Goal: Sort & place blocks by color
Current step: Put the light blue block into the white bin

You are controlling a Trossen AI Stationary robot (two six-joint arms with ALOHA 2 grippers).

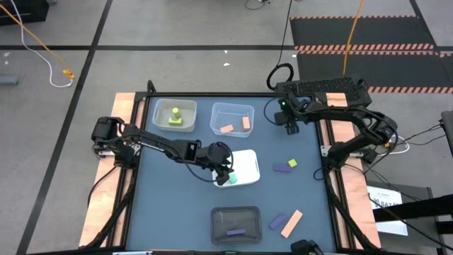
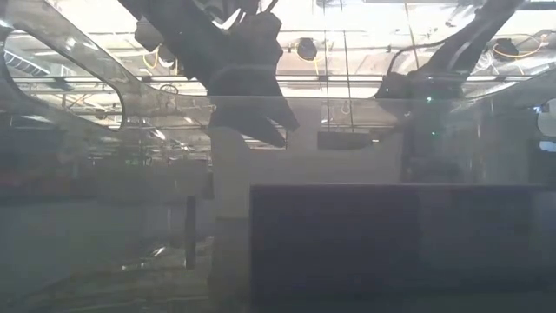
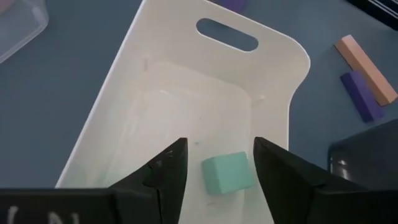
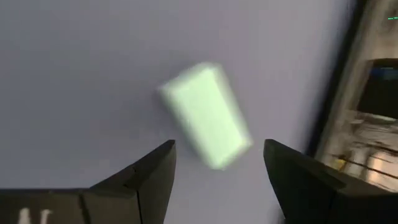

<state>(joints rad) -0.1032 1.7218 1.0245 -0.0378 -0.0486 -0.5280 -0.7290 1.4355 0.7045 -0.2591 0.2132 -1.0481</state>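
My left gripper (image 1: pixel 225 175) (image 3: pixel 217 149) hangs open over the white tray (image 1: pixel 246 164) (image 3: pixel 292 50) in the middle of the table. A mint-teal cube (image 3: pixel 227 173) (image 1: pixel 232 179) lies flat on the tray's floor between the two fingers, with a gap on each side. My right gripper (image 1: pixel 291 127) (image 4: pixel 219 149) is open near the table's far right corner, above a pale mint block (image 4: pixel 205 115) that lies on the bare table just ahead of its fingertips. Both grippers hold nothing.
At the far side, one light grey tray (image 1: pixel 161 106) holds yellow-green blocks and a clear tray holds peach-orange blocks. A dark tray (image 1: pixel 219 216) near the front holds a purple bar. Loose on the right are a purple bar (image 1: pixel 282 168), a yellow-green cube (image 1: pixel 292 163), a purple bar (image 1: pixel 277 222) and a peach bar (image 1: pixel 291 223).
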